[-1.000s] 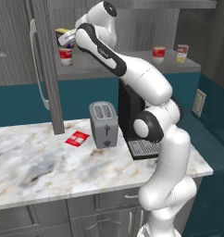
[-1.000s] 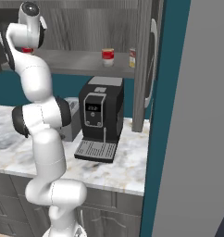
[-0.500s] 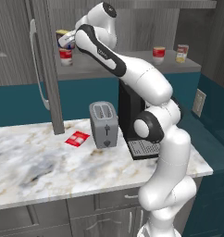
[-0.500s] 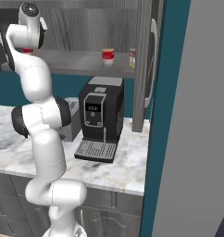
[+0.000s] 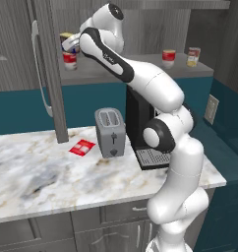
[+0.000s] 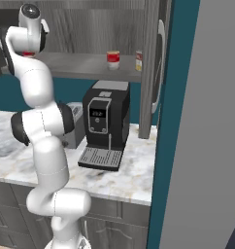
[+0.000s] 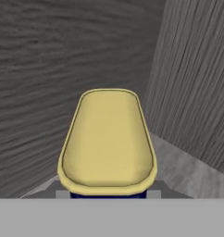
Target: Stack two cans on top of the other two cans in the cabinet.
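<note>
Arm up at the cabinet (image 5: 22, 44), hand at the left end of the shelf (image 5: 140, 74)

The hand hides most of the blue can (image 7: 108, 141): its yellow top fills the hand view, blue just showing below, upright above a red can (image 5: 69, 60) on the shelf. Can't tell how the fingers stand; they're cut off. At the right end stand another red can (image 5: 168, 57) and a cream can (image 5: 193, 56), upright, labels unreadable. On the desk (image 5: 37, 177): coffee machine (image 6: 106, 127), toaster (image 5: 110, 132), red packet (image 5: 82, 147).
</note>
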Controlling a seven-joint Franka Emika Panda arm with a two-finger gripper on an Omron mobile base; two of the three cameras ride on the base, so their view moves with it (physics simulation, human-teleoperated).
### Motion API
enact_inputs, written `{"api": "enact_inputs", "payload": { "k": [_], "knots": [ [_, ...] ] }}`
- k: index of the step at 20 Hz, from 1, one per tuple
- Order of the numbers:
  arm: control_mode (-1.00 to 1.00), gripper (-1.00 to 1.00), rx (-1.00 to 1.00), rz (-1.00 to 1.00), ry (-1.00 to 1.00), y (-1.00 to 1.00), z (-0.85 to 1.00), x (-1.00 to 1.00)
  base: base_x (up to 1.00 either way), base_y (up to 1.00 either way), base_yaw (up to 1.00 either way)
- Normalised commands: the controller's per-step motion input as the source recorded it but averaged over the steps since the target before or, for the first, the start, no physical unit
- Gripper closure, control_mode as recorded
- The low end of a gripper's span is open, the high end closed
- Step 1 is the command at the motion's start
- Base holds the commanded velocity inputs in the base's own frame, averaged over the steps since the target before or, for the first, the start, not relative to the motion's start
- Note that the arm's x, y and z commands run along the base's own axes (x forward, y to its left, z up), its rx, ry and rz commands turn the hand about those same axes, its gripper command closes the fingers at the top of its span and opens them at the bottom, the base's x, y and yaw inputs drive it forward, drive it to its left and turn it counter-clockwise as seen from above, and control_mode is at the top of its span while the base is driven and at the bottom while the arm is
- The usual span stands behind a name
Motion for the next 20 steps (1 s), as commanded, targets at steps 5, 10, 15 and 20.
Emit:
{"api": "enact_inputs", "payload": {
  "k": [5, 10, 15, 20],
  "knots": [
    [-1.0, -1.0, 0.0, 0.0, 0.0, 0.01, -0.01, 0.0, 0.0, 0.0, 0.0],
    [-1.0, -1.0, 0.01, 0.0, 0.0, 0.0, 0.0, 0.0, 0.0, 0.0, 0.0],
    [-1.0, -1.0, 0.01, 0.0, 0.0, 0.0, 0.0, -0.01, 0.0, 0.0, 0.0],
    [-1.0, -1.0, 0.02, -0.01, 0.0, -0.02, 0.0, -0.08, 0.0, 0.0, 0.0]
  ]
}}
